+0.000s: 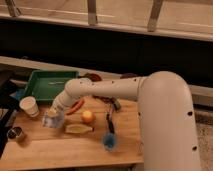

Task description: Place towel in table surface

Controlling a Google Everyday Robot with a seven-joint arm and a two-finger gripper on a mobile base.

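The towel (pixel 51 120) is a small pale blue-white bundle at the left of the wooden table (pixel 55 150). My gripper (pixel 53 115) is at the end of the white arm that reaches in from the right. It is shut on the towel and holds it up, well above the table top. The towel hides the fingertips.
A green tray (pixel 47 84) stands at the back left. A white cup (pixel 29 106) and a metal cup (pixel 16 133) are left of the towel. An orange (pixel 88 116), a yellowish item (pixel 78 129), a red-orange item (pixel 76 106) and a blue brush (pixel 109 140) lie to its right.
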